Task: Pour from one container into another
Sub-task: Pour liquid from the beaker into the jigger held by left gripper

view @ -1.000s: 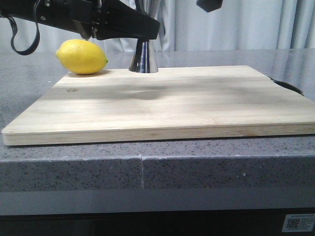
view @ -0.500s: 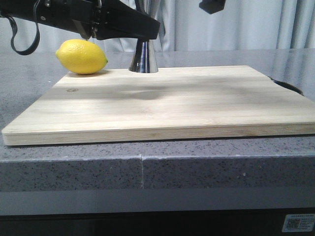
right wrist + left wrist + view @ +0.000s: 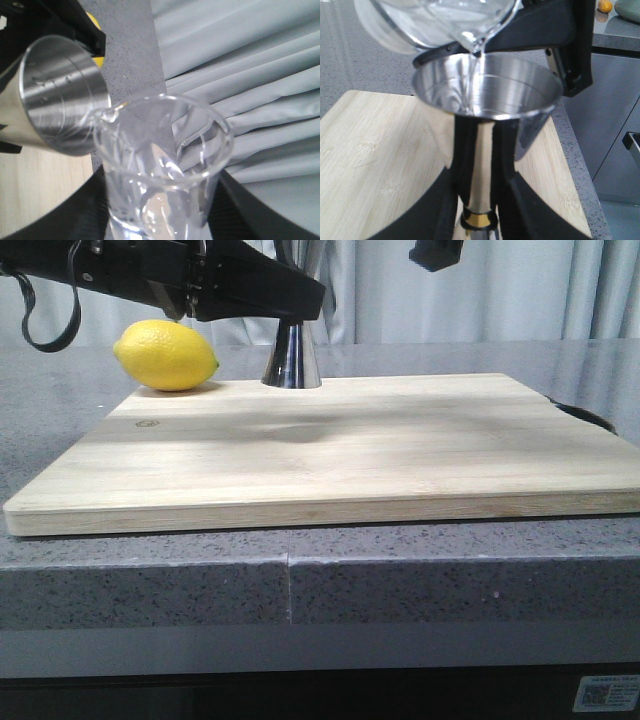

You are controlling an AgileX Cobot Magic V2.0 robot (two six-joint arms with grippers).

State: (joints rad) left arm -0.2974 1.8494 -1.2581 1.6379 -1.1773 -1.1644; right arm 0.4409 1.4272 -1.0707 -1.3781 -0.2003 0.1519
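Left wrist view: beaker tipped over hand-held jigger, apparently pouring.

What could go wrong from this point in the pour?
The beaker is tipped with its lip right over the near rim of the jigger, so a small drift could send liquid down the outside onto the cutting board. The left gripper clamps only the jigger's narrow waist; a nudge from the beaker might tilt it.

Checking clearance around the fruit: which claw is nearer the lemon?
Left. The left claw grips the jigger just beside the lemon; the right claw holds the beaker farther off.
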